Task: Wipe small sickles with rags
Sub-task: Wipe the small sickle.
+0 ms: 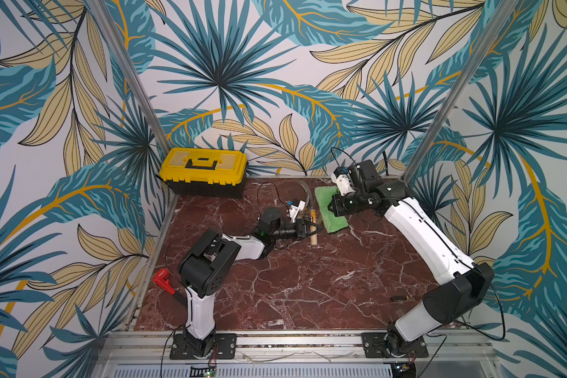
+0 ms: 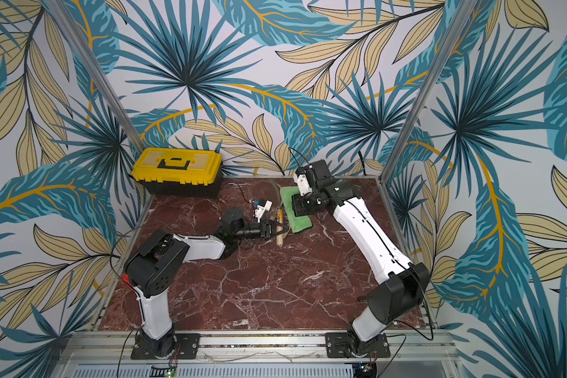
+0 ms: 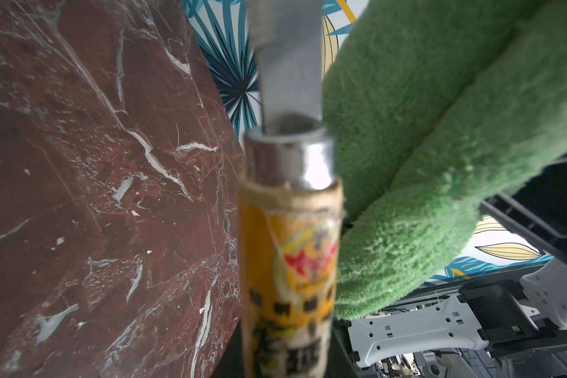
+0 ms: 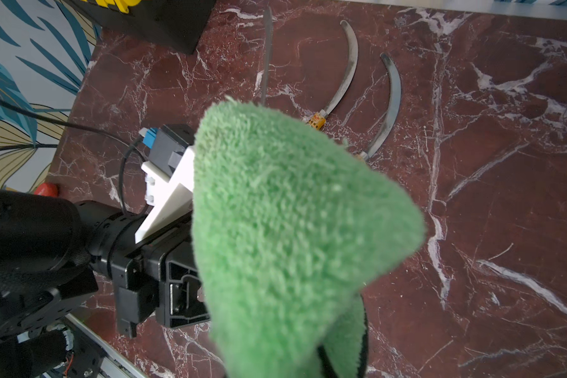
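The left tool (image 1: pixel 311 229) grips tightly one sickle (image 1: pixel 313 241) at its wooden handle; the right tool (image 1: pixel 332 207) is closed on the green rag (image 1: pixel 336 224).

Both top views high above the table (image 1: pixel 308 288), wrist views close-up, all sharing the green rag (image 4: pixel 292 212).

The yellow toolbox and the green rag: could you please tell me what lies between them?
In both top views, the sickle held by the left gripper and that arm's wrist camera stand between them.
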Robot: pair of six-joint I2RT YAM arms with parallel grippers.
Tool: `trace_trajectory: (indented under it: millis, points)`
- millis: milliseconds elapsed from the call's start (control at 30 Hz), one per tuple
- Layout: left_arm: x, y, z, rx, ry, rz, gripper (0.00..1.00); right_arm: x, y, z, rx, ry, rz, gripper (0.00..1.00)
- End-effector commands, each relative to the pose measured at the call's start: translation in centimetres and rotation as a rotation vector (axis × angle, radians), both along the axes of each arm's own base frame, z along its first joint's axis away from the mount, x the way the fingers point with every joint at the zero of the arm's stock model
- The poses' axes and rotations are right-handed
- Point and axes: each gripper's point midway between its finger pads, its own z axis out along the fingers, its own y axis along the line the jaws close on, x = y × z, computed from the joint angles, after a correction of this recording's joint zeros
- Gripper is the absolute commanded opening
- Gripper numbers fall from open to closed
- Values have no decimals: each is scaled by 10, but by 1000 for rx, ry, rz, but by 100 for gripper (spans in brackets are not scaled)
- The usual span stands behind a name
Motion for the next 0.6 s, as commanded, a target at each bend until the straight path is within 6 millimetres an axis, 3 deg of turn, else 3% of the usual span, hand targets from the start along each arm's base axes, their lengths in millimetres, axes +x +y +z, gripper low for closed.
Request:
trace_trajectory:
  millis: [0, 267, 567]
  points:
    - [-12, -1, 19, -6, -70, -57, 0, -4, 0, 1, -53, -9, 40, 2]
    - [-26, -11, 24, 1, -82, -126, 0, -4, 16, -20, -85, 33, 96, 2]
    - [-39, -14, 28, 41, -119, -156, 0, 14, 15, -64, -175, 105, 82, 2]
